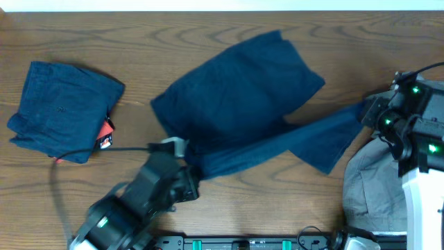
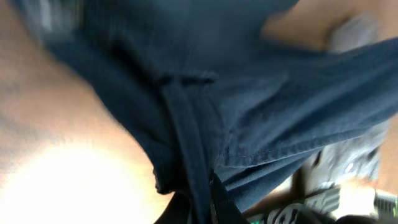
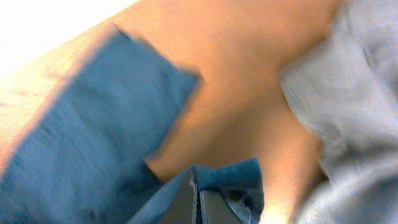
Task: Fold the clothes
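Note:
Dark navy pants (image 1: 243, 97) lie spread across the middle of the wooden table, one leg stretched toward the right. My left gripper (image 1: 189, 182) is shut on the pants' lower left edge; the left wrist view shows the navy fabric (image 2: 249, 112) draped over the fingers (image 2: 214, 202). My right gripper (image 1: 366, 111) is shut on the end of the stretched leg; in the right wrist view the blue cloth (image 3: 93, 137) is pinched between the fingers (image 3: 198, 202).
A folded navy garment (image 1: 62, 111) lies at the far left with a red tag (image 1: 105, 135) at its edge. A grey garment (image 1: 374, 187) is heaped at the right front, also in the right wrist view (image 3: 354, 93).

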